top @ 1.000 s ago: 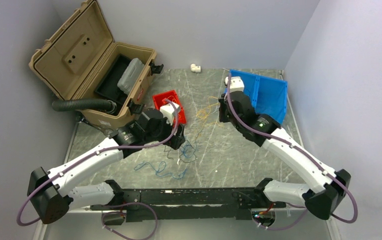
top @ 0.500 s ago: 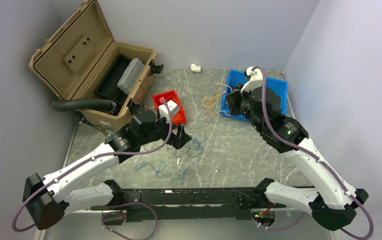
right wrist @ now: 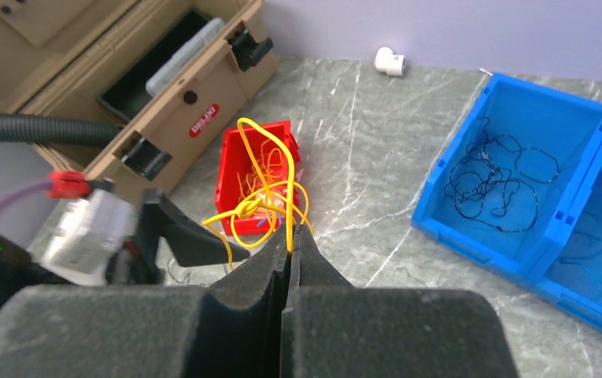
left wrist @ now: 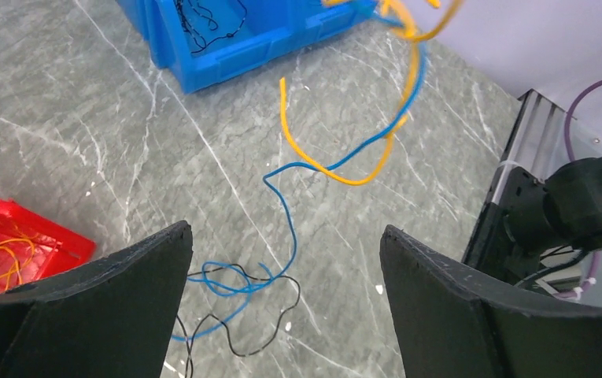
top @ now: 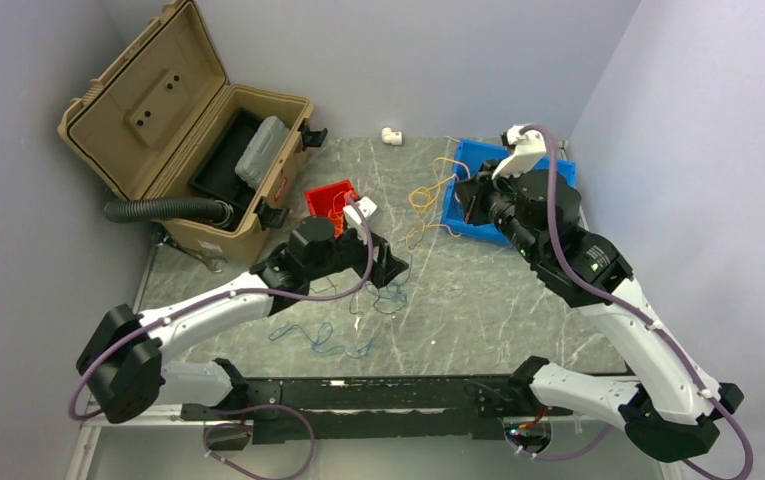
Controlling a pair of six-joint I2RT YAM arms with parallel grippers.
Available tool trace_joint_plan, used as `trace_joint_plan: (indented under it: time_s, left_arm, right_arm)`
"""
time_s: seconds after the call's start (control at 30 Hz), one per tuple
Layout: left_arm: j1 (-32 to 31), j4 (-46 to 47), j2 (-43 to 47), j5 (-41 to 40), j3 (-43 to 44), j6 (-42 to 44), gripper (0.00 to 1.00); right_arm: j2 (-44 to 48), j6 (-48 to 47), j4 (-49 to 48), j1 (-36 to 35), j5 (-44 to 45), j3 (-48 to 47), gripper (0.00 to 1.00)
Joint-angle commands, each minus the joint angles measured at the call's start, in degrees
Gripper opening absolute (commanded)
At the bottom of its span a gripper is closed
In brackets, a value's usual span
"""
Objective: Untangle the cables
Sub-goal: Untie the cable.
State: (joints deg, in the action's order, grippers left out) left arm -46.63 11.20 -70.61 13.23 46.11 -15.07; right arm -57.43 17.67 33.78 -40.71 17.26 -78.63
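Observation:
My right gripper (right wrist: 290,233) is shut on an orange-yellow cable (right wrist: 262,206) and holds its knotted loops in the air, left of the blue bin; the top view shows that gripper (top: 464,196) and the loops (top: 428,190). A blue cable (left wrist: 286,206) hangs from the lifted orange one (left wrist: 337,172) down to a blue and dark tangle (left wrist: 227,291) on the table. My left gripper (left wrist: 286,231) is open and empty well above that tangle (top: 386,292). Another blue strand (top: 323,340) lies loose near the front.
A red bin (top: 330,197) holds orange-yellow wires. A blue bin (right wrist: 470,236) holds dark wires (right wrist: 502,177). An open tan case (top: 158,110) with a black ribbed hose (top: 158,210) stands back left. A white fitting (top: 390,135) lies at the back wall.
My right gripper has moved back and right toward the blue bin, lifting the orange-yellow cable. My left gripper has swung right, over the blue and dark tangle.

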Motion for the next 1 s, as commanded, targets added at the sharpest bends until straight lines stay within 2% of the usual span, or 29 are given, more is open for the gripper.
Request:
trace_joint_plan:
  time_s: [0.0, 0.1, 0.17, 0.33, 0.4, 0.57, 0.6, 0.73, 0.97]
  left_arm:
    - [-0.86, 13.88, -3.23, 1.69, -2.75, 1.55, 0.91]
    - [-2.20, 26.67, -4.95, 0.69, -7.47, 1.36, 0.91]
    - [-3.15, 31.65, -6.92, -0.35, -8.50, 1.46, 0.92]
    - [-4.16, 32.66, -14.20, -2.29, -4.09, 0.40, 0.89]
    - [-4.30, 31.64, -17.03, -2.69, -1.91, -0.54, 0.72]
    - [-4.30, 26.33, -18.71, -3.50, -0.53, -2.30, 0.04]
    - [-4.31, 25.87, -18.32, -4.13, -1.28, -2.83, 0.00]
    - [-4.30, 24.80, -15.26, -6.60, -6.20, -5.06, 0.00]
    - [-4.34, 15.29, -2.77, -11.29, -16.82, -8.25, 0.00]
  right_arm:
    - [1.56, 1.00, -1.13, -0.07, 0.16, -4.30, 0.00]
    - [1.54, 1.37, -1.97, -0.09, 0.15, -5.38, 0.00]
    - [1.34, 1.68, -2.35, -0.11, -0.22, -6.33, 0.00]
    - [0.98, 2.11, -2.93, -0.07, -0.52, -8.02, 0.00]
    - [1.15, 2.19, -2.89, -0.03, 0.63, -8.68, 0.00]
    - [5.24, 2.70, -5.03, -0.13, 8.17, -7.55, 0.00]
    - [6.73, 2.72, -6.31, -0.07, 10.41, -6.27, 0.00]
    - [12.77, 2.03, -9.17, -0.08, 19.71, -2.90, 0.00]
    - [14.16, -1.63, -5.03, -0.08, 27.48, -4.64, 0.00]
